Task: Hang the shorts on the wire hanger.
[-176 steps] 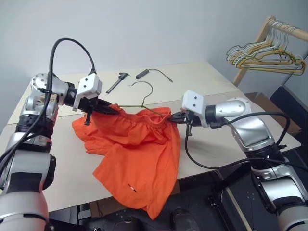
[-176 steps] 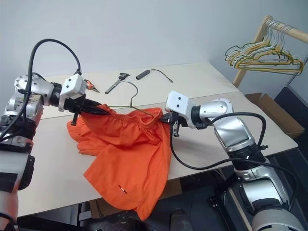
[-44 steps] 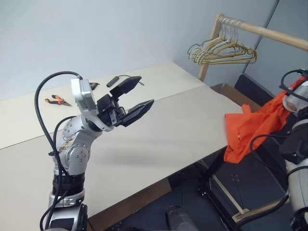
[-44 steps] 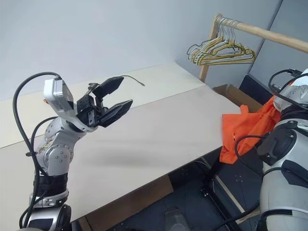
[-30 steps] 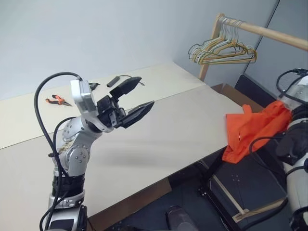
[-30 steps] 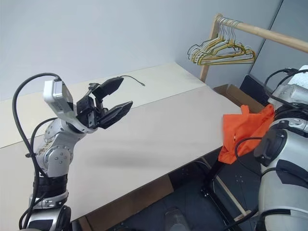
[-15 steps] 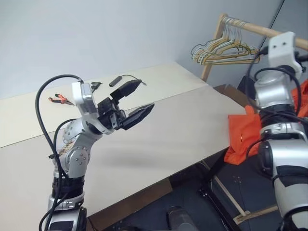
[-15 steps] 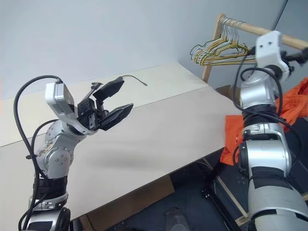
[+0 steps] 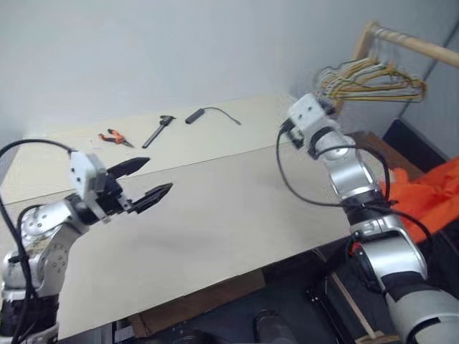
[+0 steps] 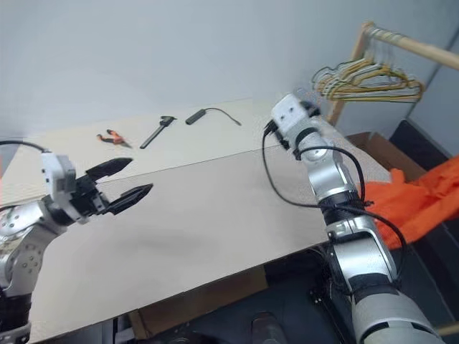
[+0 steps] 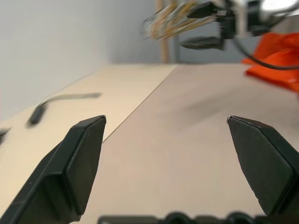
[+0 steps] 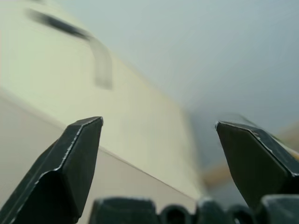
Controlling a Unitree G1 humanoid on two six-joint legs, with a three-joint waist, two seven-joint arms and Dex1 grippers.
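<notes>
The shorts (image 9: 430,197) are off the table (image 9: 237,208) altogether, hanging as a bright orange bundle past its right-hand end, behind the robot's right arm and down near the floor side of the clothes rail (image 9: 412,46). I cannot make out the single grey-olive wire hanger on or around them. The left gripper (image 9: 143,180) hovers over the near left part of the tabletop with its two black fingers spread wide and nothing between them. The right gripper (image 12: 161,158) is raised over the far right corner of the table, close to the bunch of yellowish hangers (image 9: 373,79) on the rail; its own wrist view shows its fingers wide apart too, with only table and wall beyond them. Along the far edge of the table lie orange-handled pliers (image 9: 113,136), a dark tool (image 9: 156,130) and a small black device with a thin cord (image 9: 211,115), all well apart from both grippers.
</notes>
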